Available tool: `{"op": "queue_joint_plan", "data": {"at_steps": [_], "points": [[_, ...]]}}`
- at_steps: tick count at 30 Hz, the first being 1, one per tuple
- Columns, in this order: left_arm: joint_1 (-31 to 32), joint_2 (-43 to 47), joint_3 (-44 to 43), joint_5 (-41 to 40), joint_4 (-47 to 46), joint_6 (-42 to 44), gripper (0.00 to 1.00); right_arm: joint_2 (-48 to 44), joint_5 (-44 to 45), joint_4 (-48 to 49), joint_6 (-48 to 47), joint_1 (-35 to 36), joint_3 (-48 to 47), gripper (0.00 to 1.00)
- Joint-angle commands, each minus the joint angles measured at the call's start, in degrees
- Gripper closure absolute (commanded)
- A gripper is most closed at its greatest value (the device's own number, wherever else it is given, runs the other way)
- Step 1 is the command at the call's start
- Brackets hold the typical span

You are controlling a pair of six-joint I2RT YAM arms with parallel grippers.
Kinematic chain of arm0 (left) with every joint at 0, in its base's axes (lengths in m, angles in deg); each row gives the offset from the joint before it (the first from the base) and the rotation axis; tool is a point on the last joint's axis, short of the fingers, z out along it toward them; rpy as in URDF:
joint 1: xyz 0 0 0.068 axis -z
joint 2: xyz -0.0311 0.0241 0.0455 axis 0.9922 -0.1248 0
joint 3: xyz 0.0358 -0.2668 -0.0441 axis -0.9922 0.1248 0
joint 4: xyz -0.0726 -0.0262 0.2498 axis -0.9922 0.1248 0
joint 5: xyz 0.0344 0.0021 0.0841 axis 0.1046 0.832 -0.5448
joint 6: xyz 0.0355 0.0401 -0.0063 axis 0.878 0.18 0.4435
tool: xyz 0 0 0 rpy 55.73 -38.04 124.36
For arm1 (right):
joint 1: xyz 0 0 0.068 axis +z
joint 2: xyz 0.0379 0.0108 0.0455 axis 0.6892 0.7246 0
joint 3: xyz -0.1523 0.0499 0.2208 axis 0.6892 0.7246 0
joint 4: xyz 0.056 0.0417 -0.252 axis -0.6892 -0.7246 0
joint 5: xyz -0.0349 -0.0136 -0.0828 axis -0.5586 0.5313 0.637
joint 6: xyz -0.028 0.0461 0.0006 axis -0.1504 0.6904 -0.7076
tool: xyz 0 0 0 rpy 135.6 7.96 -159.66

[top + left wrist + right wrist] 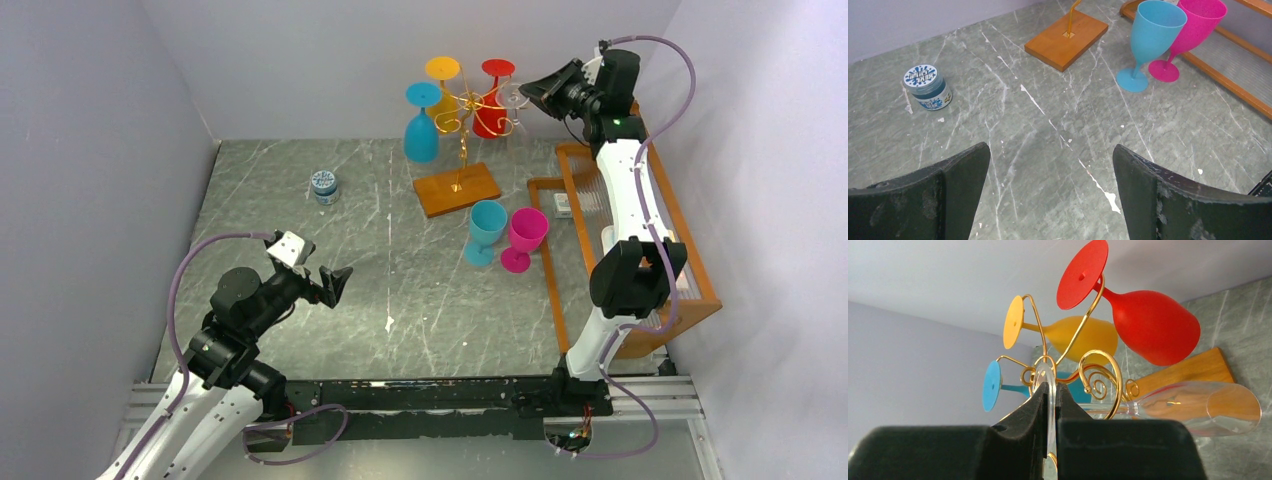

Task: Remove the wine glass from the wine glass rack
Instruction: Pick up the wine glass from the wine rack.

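Your right claw [1052,399] is closed almost flat, its two pads pinching the thin round foot of the clear wine glass [1198,410] edge-on, with nothing else in the grip. The glass hangs on the rack [1100,375]: its stem lies in a gold scroll arm just beyond the fingertips, and its bowl stretches away to the claw's right and slightly below. To do this step well, I'd judge you should slide the foot out along the line of that curled arm toward its open end. Don't yank upward or twist, because the wire is thin and the whole tree could rock on its wooden base [1193,371]. Keep the pinch firm, since a smooth disc held by its rim may pivot under the weight of the bowl. Mind the yellow glass [1083,337] just above the claw and the red glass [1148,325] up and to its right; both hang near. The glass you hold is transparent, with a slim stem and rounded bowl, and it shows only faintly against the table, so read its edges by the reflections. Your left claw [1050,152] hovers wide open and empty, well apart from the rack.
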Motion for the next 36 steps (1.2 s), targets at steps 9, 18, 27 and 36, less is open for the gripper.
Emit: {"op": "queue_joint_plan", "data": {"at_steps": [9, 18, 27, 36], "points": [[-0.10, -0.18, -1.30, 1.90, -0.23, 0.82, 0.03, 2.39, -0.76, 1.22, 2.03, 0.48, -5.28, 1.00], [-0.13, -0.39, -1.34, 2.08, -0.22, 0.88, 0.03, 3.97, -0.44, 3.57, 4.11, 0.66, -5.85, 1.00], [-0.12, -0.40, -1.36, 1.93, -0.21, 0.97, 0.03, 5.25, 1.66, 5.95, 5.86, 0.63, -6.18, 1.00], [-0.11, 0.12, -0.95, 1.86, -0.58, 1.33, 0.03, 6.11, 6.21, 7.18, 6.73, 0.84, -8.24, 1.00]]}}
